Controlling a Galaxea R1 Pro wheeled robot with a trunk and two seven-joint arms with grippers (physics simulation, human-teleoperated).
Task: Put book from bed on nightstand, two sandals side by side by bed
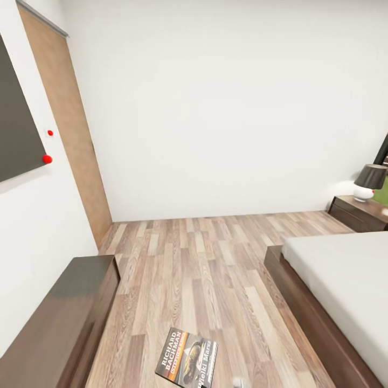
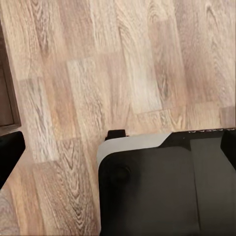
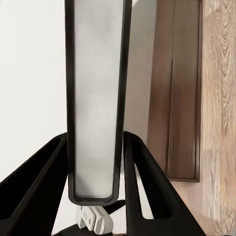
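1. Right gripper [image 3: 96, 162]: in your right wrist view its two dark fingers [image 3: 147, 182] are closed against both faces of the book, which stands edge-on between them and reaches well past the fingertips.
2. Book [image 1: 187, 358]: your head view shows its cover with white "Richard Bachman" lettering and an orange band, held above the wooden floor [image 1: 205, 269].
3. Left gripper: your left wrist view shows two dark fingers, one at each side edge of the frame, over floor planks; the fingers stand wide open. A dark, grey-edged part of the robot's body [image 2: 162, 187] lies beyond them.
4. Long dark brown cabinet [image 1: 59, 318]: against the wall on your left side.
5. Bed [image 1: 345, 285]: to the right of the held book, pale mattress on a dark frame.
6. Nightstand [image 1: 358, 213]: beyond the bed, by the far wall, carrying a lamp [image 1: 368, 182] with a dark shade and a white base.
7. Door [image 1: 70, 124]: tan, in the left wall, further away than the cabinet.
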